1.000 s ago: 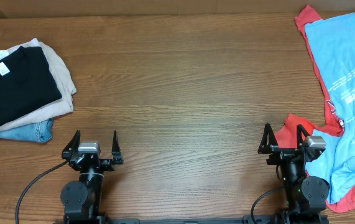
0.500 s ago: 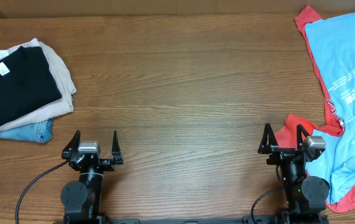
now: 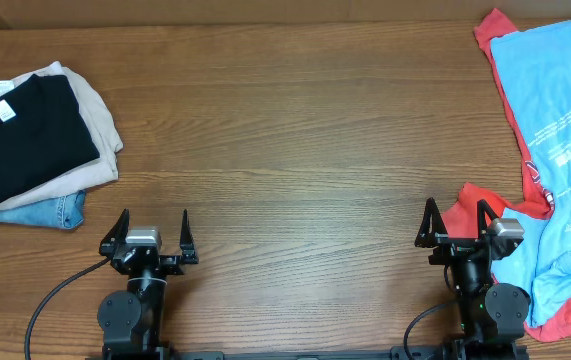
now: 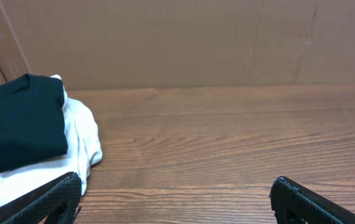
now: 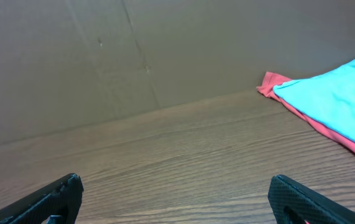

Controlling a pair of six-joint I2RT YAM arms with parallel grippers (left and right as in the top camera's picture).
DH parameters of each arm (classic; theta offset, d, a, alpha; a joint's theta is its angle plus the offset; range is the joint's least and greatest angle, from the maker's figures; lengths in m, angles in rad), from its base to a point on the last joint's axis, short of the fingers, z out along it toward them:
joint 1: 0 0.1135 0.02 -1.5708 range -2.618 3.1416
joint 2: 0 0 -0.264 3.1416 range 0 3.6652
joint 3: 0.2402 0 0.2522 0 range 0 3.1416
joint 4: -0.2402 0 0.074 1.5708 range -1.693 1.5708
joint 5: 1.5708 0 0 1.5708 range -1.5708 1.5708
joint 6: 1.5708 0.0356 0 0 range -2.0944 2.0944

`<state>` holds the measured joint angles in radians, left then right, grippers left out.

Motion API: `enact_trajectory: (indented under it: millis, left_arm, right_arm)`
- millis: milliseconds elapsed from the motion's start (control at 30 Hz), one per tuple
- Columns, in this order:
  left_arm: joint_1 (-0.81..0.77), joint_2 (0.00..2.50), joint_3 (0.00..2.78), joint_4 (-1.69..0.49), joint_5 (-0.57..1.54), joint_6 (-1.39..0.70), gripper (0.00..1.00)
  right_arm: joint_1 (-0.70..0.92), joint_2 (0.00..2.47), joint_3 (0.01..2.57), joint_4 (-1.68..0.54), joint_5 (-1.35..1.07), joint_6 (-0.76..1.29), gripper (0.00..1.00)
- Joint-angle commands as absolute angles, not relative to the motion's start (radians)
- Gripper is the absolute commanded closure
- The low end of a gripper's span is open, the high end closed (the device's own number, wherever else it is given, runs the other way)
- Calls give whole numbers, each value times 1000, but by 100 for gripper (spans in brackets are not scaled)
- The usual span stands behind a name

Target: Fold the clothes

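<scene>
Overhead, done: the black T-shirt (image 3: pixel 25 135) lies folded atop a stack (image 3: pixel 100 130) at the table's (image 3: pixel 295 150) left.
Overhead, left: the light-blue shirt (image 3: pixel 555 120) and red shirt (image 3: pixel 492 25) sprawl crumpled at the right (untouched, apparently).
Left wrist: the left gripper (image 4: pixel 174 182) has its jaws wide apart, empty.
Right wrist: the right gripper (image 5: pixel 175 180) has its jaws wide apart, empty, beside the heap.
</scene>
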<state>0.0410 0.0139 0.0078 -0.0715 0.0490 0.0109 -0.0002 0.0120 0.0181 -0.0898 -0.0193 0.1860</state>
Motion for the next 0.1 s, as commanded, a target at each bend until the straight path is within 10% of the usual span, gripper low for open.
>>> enact_trajectory:
  millis: [0,67]
  left_arm:
    - [45,4,5,-72,64,33,0]
    - [45,4,5,-72,64,33,0]
  right_arm:
    - [-4,3,8,-84,-20,182,0]
    - [-4,3,8,-84,-20,182,0]
